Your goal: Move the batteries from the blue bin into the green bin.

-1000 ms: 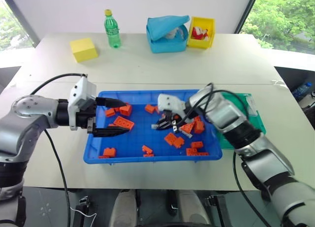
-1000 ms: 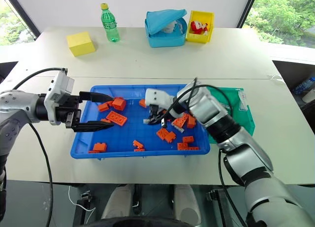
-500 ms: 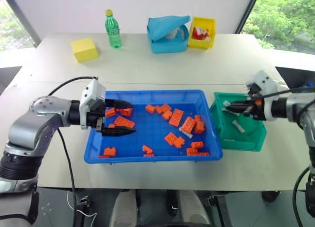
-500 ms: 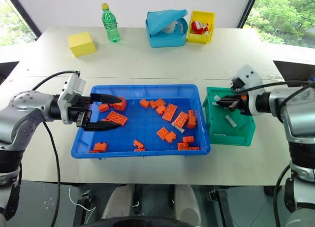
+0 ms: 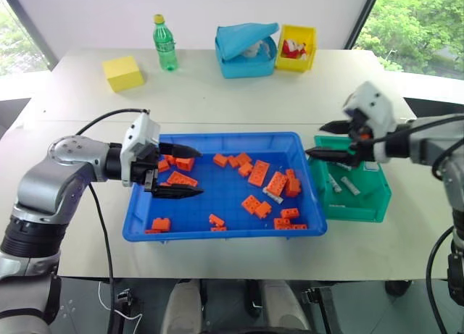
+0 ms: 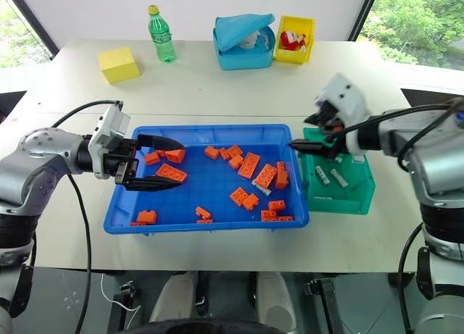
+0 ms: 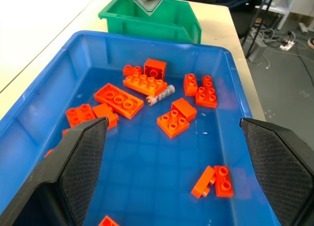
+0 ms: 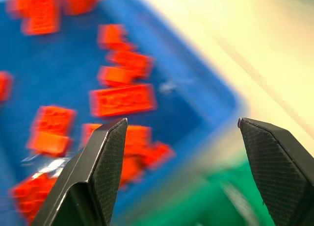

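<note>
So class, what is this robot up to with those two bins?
It is sorting batteries out of the blue bin into the green bin. Three batteries lie in the green bin. The right end effector, open and empty, hangs over the green bin's far left corner. One battery remains among the orange bricks; the left end effector hovers open there.

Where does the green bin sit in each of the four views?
Left eye view: green bin right of centre, beside the blue bin's right end.
Right eye view: green bin again just right of the blue bin.
Left wrist view: green bin beyond the blue bin's far end.
Right wrist view: green bin, blurred, just outside the blue rim.
Shared landmark: the blue bin.
</note>
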{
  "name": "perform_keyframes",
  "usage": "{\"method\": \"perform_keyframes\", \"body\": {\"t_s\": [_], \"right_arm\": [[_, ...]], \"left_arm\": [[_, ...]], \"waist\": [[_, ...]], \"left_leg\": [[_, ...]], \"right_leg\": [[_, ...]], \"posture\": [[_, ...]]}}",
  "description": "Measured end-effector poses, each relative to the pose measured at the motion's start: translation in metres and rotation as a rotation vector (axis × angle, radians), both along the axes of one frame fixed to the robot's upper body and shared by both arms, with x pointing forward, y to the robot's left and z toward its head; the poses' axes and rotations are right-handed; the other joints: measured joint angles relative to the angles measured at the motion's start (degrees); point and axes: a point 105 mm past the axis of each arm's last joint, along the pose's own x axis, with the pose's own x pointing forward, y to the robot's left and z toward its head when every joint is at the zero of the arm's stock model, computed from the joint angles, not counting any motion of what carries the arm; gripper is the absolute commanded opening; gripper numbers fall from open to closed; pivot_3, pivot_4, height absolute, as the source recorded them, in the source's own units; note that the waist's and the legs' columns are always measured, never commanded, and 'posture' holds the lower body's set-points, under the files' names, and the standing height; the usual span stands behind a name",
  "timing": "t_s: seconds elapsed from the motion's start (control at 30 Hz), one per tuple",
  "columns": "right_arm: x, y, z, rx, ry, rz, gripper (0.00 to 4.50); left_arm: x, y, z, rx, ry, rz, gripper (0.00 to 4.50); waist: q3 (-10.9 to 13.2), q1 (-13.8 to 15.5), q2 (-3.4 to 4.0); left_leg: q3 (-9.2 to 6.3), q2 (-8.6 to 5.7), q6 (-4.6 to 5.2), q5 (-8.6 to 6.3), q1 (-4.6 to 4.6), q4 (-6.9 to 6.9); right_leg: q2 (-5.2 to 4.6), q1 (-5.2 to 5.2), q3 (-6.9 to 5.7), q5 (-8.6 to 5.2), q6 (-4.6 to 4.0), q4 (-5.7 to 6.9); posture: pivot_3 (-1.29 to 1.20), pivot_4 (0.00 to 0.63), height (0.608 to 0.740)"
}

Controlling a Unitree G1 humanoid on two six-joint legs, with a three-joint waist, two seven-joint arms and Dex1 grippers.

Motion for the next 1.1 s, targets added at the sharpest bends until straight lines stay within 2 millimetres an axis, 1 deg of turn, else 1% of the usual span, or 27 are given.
{"method": "perform_keyframes", "body": {"t_s": [0.07,0.13,0.23,0.3,0.4,0.5,0.53,0.67,0.83,0.97,1.03,1.07,1.1], "right_arm": [[-0.004,0.012,-0.012,-0.083,-0.023,0.113,3.67],[-0.005,0.017,-0.023,-0.194,-0.051,0.229,3.67],[-0.001,0.02,-0.039,-0.334,-0.048,0.41,4.47],[0.002,0.022,-0.043,-0.38,-0.037,0.49,4.47],[0.008,0.029,-0.043,-0.463,-0.046,0.628,4.47],[0.016,0.034,-0.047,-0.552,-0.058,0.749,4.47],[0.02,0.037,-0.052,-0.583,-0.057,0.788,4.47],[0.03,0.04,-0.066,-0.658,-0.052,0.889,4.47],[0.046,0.041,-0.069,-0.772,-0.102,0.992,4.47],[0.055,0.042,-0.071,-0.803,-0.117,1.032,4.47],[0.056,0.042,-0.072,-0.802,-0.111,1.043,3.94],[0.056,0.041,-0.073,-0.803,-0.103,1.046,3.61],[0.056,0.039,-0.075,-0.799,-0.086,1.049,3.17]], "left_arm": [[0.0,0.0,0.0,0.001,-0.001,-0.001,4.5],[0.0,-0.001,0.0,0.001,0.0,-0.001,4.5],[0.0,-0.002,0.002,0.004,-0.004,-0.004,4.5],[0.0,-0.002,0.003,0.005,-0.007,-0.001,4.5],[-0.003,-0.004,0.004,0.007,-0.022,0.0,4.5],[-0.007,-0.001,0.002,0.006,-0.017,0.023,4.5],[-0.008,0.002,0.0,0.006,-0.012,0.039,4.5],[-0.011,0.005,0.001,-0.002,-0.017,0.063,4.5],[-0.018,0.01,0.002,-0.011,-0.023,0.098,4.5],[-0.022,0.01,0.003,-0.008,-0.016,0.1,4.5],[-0.021,0.011,0.005,-0.013,-0.022,0.112,4.5],[-0.021,0.012,0.005,-0.012,-0.025,0.116,4.5],[-0.021,0.011,0.006,-0.009,-0.027,0.116,4.5]], "waist": [[0.0,-0.04,0.0],[0.0,-0.1,-0.01],[0.0,-0.24,-0.01],[0.0,-0.45,-0.01],[0.01,-0.55,0.0],[0.01,-0.46,0.0],[0.01,-0.44,0.0],[0.01,-0.14,0.01],[0.02,-0.23,0.01],[0.02,-0.14,0.01],[0.02,-0.17,0.01],[0.02,-0.19,0.01],[0.02,-0.19,0.01]], "left_leg": [[0.03,-0.02,0.0,0.0,-0.04,0.05],[0.03,-0.03,0.0,0.0,-0.03,0.06],[0.03,-0.02,0.0,0.0,-0.02,0.07],[0.03,0.0,0.0,0.0,0.01,0.06],[0.0,0.03,0.0,0.0,0.02,0.03],[0.02,0.03,0.0,0.0,0.02,0.03],[0.03,0.03,0.0,0.01,0.02,0.04],[0.06,0.03,-0.01,0.01,0.01,0.05],[0.08,0.02,-0.02,0.02,0.03,0.06],[0.08,0.02,-0.04,0.03,0.03,0.06],[0.08,0.02,-0.04,0.03,0.04,0.06],[0.08,0.02,-0.04,0.03,0.06,0.06],[0.08,0.02,-0.04,0.03,0.08,0.06]], "right_leg": [[-0.03,0.0,0.01,0.0,0.01,-0.02],[-0.04,0.01,0.01,0.0,0.01,-0.03],[0.0,-0.01,0.01,0.0,0.02,-0.01],[0.05,-0.02,0.02,0.01,0.02,0.0],[0.1,-0.04,0.02,0.0,0.01,0.05],[0.08,-0.04,0.02,0.0,0.0,0.05],[0.07,-0.03,0.02,0.0,0.01,0.05],[0.02,-0.02,0.0,0.0,0.01,0.06],[0.0,-0.01,0.01,0.01,0.0,0.06],[0.0,0.01,0.0,0.01,0.0,0.09],[-0.01,0.02,0.01,0.01,0.0,0.09],[-0.01,0.04,0.01,0.01,0.0,0.09],[-0.01,0.06,0.0,0.01,0.0,0.1]], "posture": [[0.0,0.15,0.736],[0.0,0.15,0.736],[0.0,0.15,0.736],[0.0,0.15,0.736],[0.0,0.15,0.736],[0.0,0.15,0.736],[0.0,0.15,0.736],[0.0,0.15,0.736],[0.0,0.15,0.736],[0.0,0.15,0.736],[0.0,0.15,0.736],[0.0,0.15,0.736],[0.0,0.15,0.736]]}}
